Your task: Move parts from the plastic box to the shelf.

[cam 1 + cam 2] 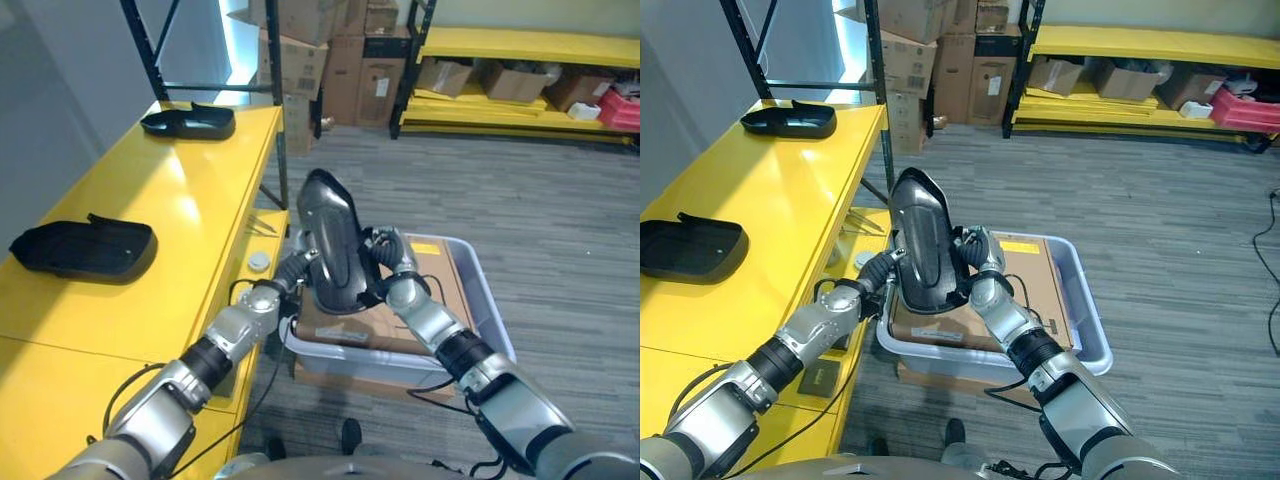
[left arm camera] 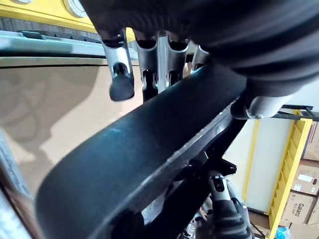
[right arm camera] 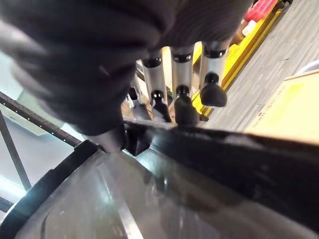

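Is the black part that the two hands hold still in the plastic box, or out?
Out: the black part stands upright above the plastic box, between left hand and right hand.

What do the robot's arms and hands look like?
Both arms are shiny silver-grey tubes with black bands at the joints. The left hand and the right hand wear dark ribbed covers over the back and wrist, a bit like gloves. Silver fingers poke out in a row, each ending in a rounded dark tip.

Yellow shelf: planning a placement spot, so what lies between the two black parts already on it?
In the left eye view, bare yellow shelf separates the near black part from the far one.
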